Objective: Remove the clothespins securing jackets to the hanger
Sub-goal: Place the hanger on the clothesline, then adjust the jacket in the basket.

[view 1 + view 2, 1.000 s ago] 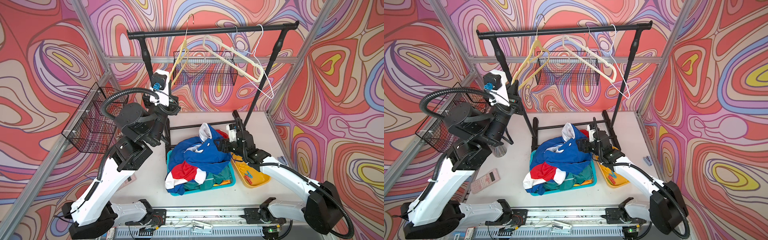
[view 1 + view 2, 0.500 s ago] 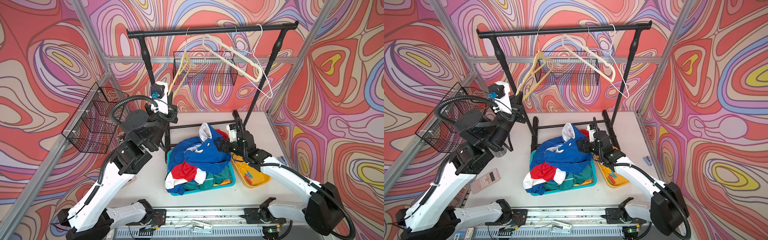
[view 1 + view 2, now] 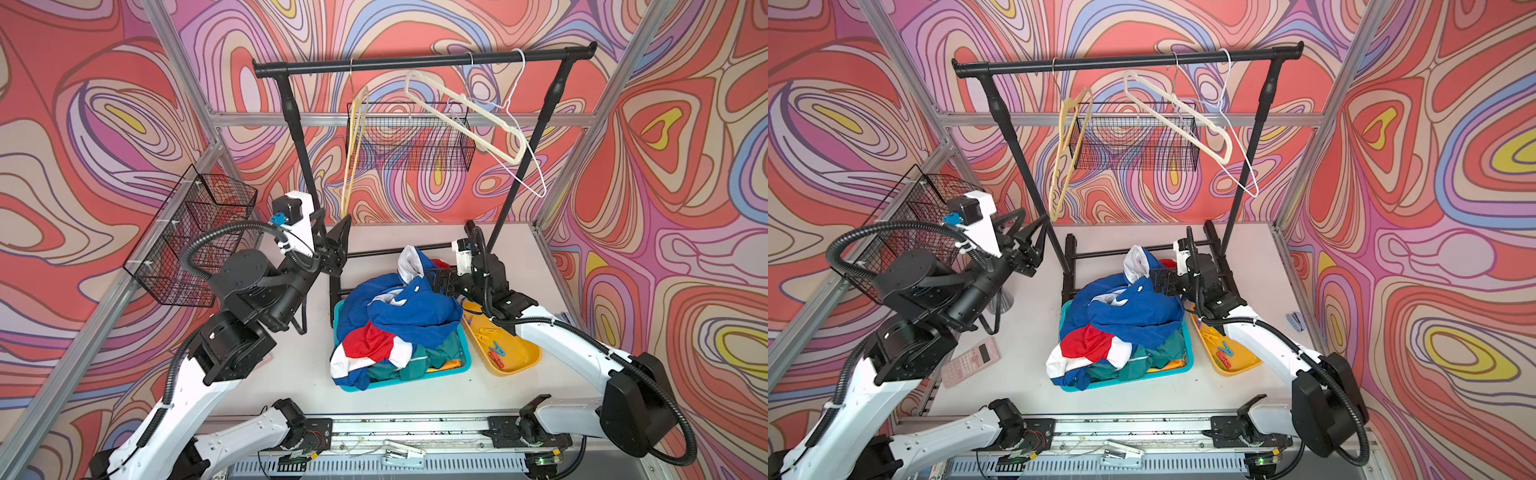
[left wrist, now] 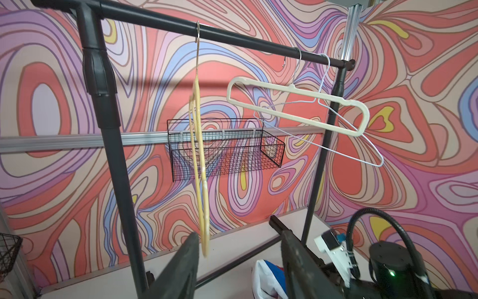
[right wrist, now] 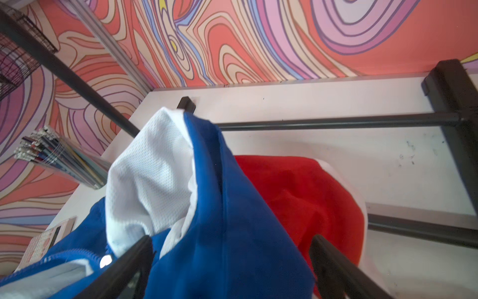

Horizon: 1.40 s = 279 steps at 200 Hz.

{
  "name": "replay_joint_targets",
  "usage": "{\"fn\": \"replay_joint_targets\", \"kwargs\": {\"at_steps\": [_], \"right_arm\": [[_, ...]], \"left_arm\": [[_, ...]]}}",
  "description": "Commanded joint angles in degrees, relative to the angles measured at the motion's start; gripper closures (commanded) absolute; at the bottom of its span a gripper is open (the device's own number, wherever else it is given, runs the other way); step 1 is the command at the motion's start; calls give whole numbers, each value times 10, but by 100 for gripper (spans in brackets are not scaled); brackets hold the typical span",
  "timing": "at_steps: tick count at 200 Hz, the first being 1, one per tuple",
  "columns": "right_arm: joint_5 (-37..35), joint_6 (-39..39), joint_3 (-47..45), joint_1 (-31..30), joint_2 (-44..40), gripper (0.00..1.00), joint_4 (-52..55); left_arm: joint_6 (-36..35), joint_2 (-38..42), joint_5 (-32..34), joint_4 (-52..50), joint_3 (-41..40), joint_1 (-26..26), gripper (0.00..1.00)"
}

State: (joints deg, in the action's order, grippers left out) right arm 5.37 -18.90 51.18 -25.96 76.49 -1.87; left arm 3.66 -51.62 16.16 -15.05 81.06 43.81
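Jaws are seen apart on the right gripper (image 5: pixel 230 239), w/ the blue jacket (image 5: pixel 232 194) btwn them, & on the left gripper (image 4: pixel 234 227), beside the yellow hanger (image 4: pixel 199 155).

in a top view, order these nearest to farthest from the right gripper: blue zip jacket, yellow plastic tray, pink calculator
1. blue zip jacket: heaped in the teal bin, right at the open right gripper.
2. yellow plastic tray: beside the bin, on the robot's right.
3. pink calculator: far over on the robot's left.

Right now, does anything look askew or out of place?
Yes. The cream hanger hangs turned at an angle to the rail, and the jackets lie heaped in the teal bin, one spilling over its front rim.
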Motion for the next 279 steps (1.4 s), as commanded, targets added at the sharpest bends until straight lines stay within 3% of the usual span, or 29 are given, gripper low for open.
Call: {"fn": "replay_joint_targets", "kwargs": {"at_steps": [1, 56, 108, 123, 138, 153, 192, 223, 253, 279], "right_arm": [[17, -10, 16, 19, 18, 2, -54], [50, -10, 21, 22, 52, 2, -81], [59, -14, 14, 23, 67, 7, -74], [86, -18, 14, 22, 74, 17, -79], [108, -30, 11, 21, 81, 40, -81], [123, -45, -3, 22, 80, 56, -92], [136, -62, -29, 22, 67, 79, -109], [160, -76, -26, 22, 62, 100, -106], [152, -90, -43, -5, 42, 100, -100], [110, -100, -54, -66, 30, 100, -83]], "left_arm": [[43, 37, -24, -17, -35, 14, 43], [90, 90, 23, -54, -131, 75, 42], [215, 146, 39, -119, -246, 106, 47], [246, 161, 53, -138, -268, 130, 49], [282, 170, 61, -162, -291, 155, 52], [321, 169, 65, -187, -313, 184, 56], [400, 123, 107, -216, -366, 293, 59], [443, 53, 98, -182, -424, 300, 63], [444, 9, 137, -102, -487, 293, 67], [419, -17, 122, -58, -510, 229, 72]]}}
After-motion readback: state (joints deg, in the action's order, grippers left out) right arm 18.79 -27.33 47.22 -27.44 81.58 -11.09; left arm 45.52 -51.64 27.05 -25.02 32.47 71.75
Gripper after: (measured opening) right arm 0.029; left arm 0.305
